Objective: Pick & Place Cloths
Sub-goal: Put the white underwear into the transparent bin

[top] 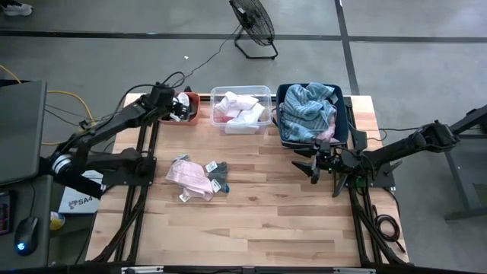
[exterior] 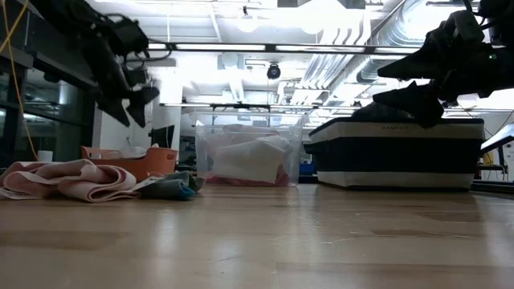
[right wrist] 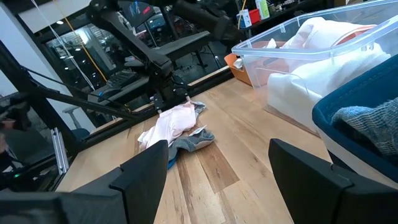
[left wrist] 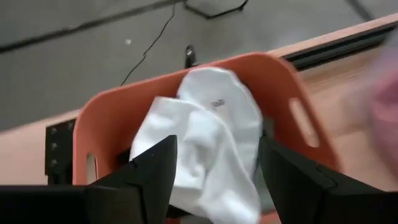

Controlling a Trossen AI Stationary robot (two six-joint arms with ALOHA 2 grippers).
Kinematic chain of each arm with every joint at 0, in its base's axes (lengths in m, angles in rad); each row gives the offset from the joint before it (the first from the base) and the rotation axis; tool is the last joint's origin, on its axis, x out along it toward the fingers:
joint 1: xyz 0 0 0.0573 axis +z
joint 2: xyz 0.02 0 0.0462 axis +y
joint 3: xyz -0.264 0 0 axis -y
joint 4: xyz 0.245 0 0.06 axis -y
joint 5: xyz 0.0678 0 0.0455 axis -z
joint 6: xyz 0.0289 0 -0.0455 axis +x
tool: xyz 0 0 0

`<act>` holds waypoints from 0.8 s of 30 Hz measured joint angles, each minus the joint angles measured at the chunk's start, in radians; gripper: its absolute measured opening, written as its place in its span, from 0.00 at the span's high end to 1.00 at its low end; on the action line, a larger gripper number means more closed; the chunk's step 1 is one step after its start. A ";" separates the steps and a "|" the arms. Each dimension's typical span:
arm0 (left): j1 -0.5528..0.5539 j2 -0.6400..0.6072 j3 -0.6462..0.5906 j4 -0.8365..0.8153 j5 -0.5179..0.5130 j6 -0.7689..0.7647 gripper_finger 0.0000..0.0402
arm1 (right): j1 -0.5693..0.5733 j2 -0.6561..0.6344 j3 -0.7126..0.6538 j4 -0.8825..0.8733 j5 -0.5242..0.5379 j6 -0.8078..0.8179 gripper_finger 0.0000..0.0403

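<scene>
Wooden surface behind, the left end effector [left wrist: 214, 180] hung over the orange bin [left wrist: 112, 118] with jaws spread and the white cloth [left wrist: 211, 137] between them, so clinging fabric risked lifting out again, while the open right end effector [top: 316, 162] waited beside the dark blue bin [top: 344, 122].

A grey concrete floor [top: 114, 61] crossed by dark lines is seen around the light wooden table [top: 259, 221]. A black floor fan [top: 253, 23] is set on the floor beyond the table's far edge, with a thin cable trailing from it. In the low view, a white ceiling hung with pipes and ducts [exterior: 377, 40] is lit by bright overhead lamps [exterior: 321, 12].
</scene>
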State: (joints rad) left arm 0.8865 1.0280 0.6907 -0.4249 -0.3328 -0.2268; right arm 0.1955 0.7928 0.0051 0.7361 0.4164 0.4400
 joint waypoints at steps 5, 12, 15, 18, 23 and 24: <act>-0.096 -0.110 0.000 -0.139 0.002 0.012 0.45 | 0.000 0.000 0.000 0.000 0.000 0.000 0.33; -0.335 -0.211 0.000 -0.422 0.088 -0.125 0.45 | 0.000 0.000 0.000 0.000 0.000 0.000 0.33; -0.466 -0.229 0.000 -0.492 0.119 -0.230 0.45 | 0.000 0.000 0.000 0.000 0.000 0.000 0.33; -0.592 -0.227 0.000 -0.549 0.117 -0.365 0.45 | 0.000 0.000 0.000 0.000 0.000 0.000 0.33; -0.766 -0.226 0.000 -0.606 0.113 -0.536 0.45 | 0.000 0.000 0.000 0.000 0.000 0.000 0.33; -0.797 -0.226 0.000 -0.610 0.113 -0.566 0.45 | 0.000 0.000 0.000 0.000 0.000 0.000 0.33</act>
State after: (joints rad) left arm 0.0897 0.8022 0.6910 -1.0347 -0.2195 -0.7925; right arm 0.1955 0.7929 0.0050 0.7361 0.4164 0.4400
